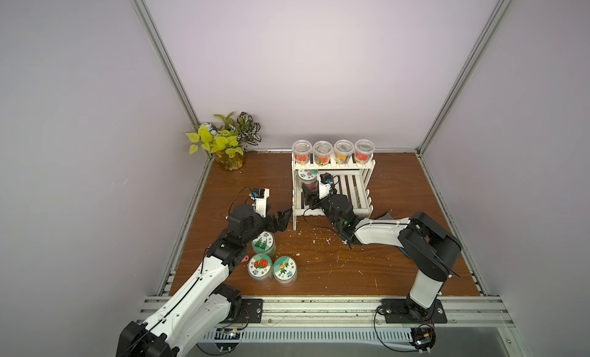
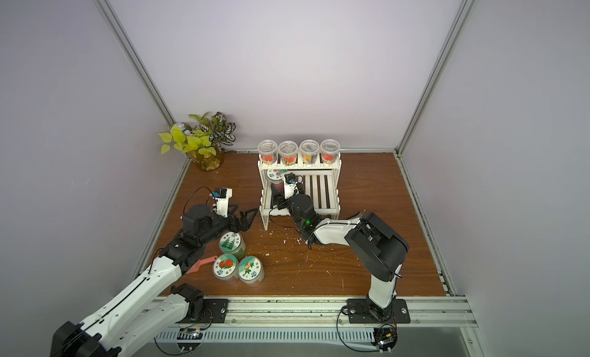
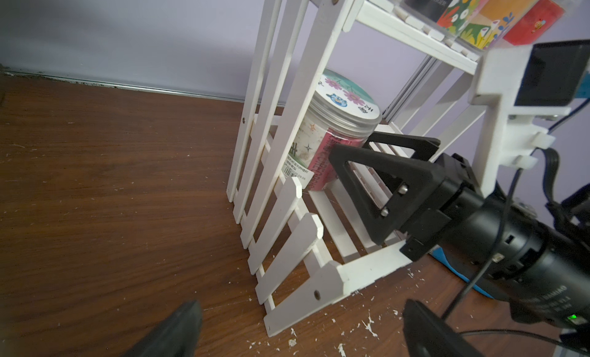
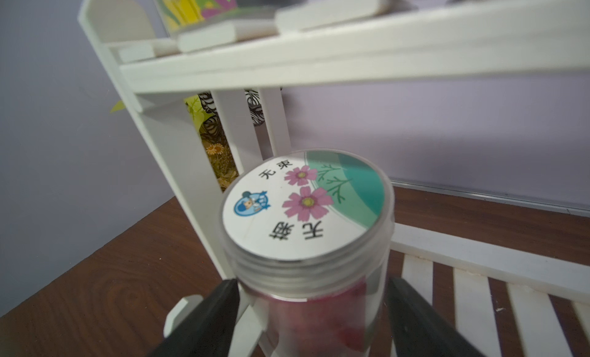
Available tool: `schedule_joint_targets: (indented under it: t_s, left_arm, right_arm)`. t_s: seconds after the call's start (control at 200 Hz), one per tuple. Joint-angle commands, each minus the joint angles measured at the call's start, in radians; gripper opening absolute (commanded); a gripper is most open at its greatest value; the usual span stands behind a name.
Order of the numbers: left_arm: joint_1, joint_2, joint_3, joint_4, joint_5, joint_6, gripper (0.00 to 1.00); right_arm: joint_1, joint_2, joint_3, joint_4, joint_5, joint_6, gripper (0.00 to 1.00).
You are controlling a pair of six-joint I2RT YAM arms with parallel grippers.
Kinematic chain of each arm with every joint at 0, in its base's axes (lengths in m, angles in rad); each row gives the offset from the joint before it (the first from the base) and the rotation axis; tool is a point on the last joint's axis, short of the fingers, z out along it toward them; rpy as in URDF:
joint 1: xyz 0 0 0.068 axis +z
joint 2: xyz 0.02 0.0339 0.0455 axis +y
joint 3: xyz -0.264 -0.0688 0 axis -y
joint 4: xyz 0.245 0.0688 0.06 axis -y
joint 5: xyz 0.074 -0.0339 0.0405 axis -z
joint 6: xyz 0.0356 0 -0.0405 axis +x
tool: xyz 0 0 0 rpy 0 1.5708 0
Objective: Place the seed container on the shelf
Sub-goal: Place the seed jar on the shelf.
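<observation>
The seed container (image 4: 306, 205), a clear plastic cylinder with a ribbed neck and a flat round lid printed with pink flowers, is at the left end of the lower tier of the white slatted shelf (image 1: 354, 192). The black right hand (image 4: 313, 281) clasps its wall from both sides; perhaps its bottom touches the slats. The left hand (image 1: 282, 219) hangs spread and empty above the wood-grain table (image 1: 383, 259).

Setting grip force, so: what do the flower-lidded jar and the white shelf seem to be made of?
The jar: probably clear glossy plastic; screw threads and red contents show through its wall. The shelf: likely white-painted wood, matte; flat slats, screwed joints, white flakes on the table beside it.
</observation>
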Motion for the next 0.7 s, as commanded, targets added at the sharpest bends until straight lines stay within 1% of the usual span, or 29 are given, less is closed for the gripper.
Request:
schedule_joint_targets:
  t_s: [0.0,0.18,0.39,0.696]
  left_arm:
    - [0.009,-0.009,0.032,-0.005,-0.009,0.015,1.00]
    - [0.009,-0.008,0.032,-0.005,-0.007,0.016,1.00]
    - [0.009,-0.008,0.033,-0.007,-0.008,0.016,1.00]
    - [0.009,-0.002,0.038,-0.005,-0.006,0.015,1.00]
  right_arm:
    - [-0.006,0.011,0.041,0.027,0.027,0.007,0.79]
    - [-0.008,0.022,0.055,0.012,-0.026,0.008,0.78]
    - [-0.014,0.028,0.065,0.007,-0.048,0.012,0.76]
    - [-0.020,0.031,0.079,-0.027,-0.037,0.020,0.76]
